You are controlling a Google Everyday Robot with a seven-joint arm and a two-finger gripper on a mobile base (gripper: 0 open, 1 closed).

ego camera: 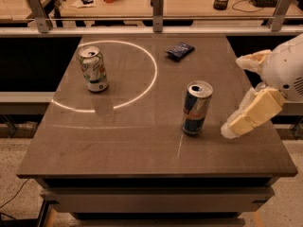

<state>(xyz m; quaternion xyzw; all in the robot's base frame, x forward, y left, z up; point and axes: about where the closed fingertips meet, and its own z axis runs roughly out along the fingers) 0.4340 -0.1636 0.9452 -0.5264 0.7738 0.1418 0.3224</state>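
A tall blue and silver can (196,109) stands upright, right of the table's middle. My gripper (234,96) comes in from the right edge, open, with its cream fingers pointing left at this can. One finger (252,115) hangs low just right of the can, apart from it. The other finger (251,60) is higher and farther back. Nothing is held between them. A green and white can (93,70) stands upright at the back left. A small dark blue packet (179,50) lies flat near the far edge.
A thin ring of light (152,74) curves over the brown table top (118,145), around the green can. Behind the table runs a rail with metal posts (157,9). A counter with clutter lies beyond it.
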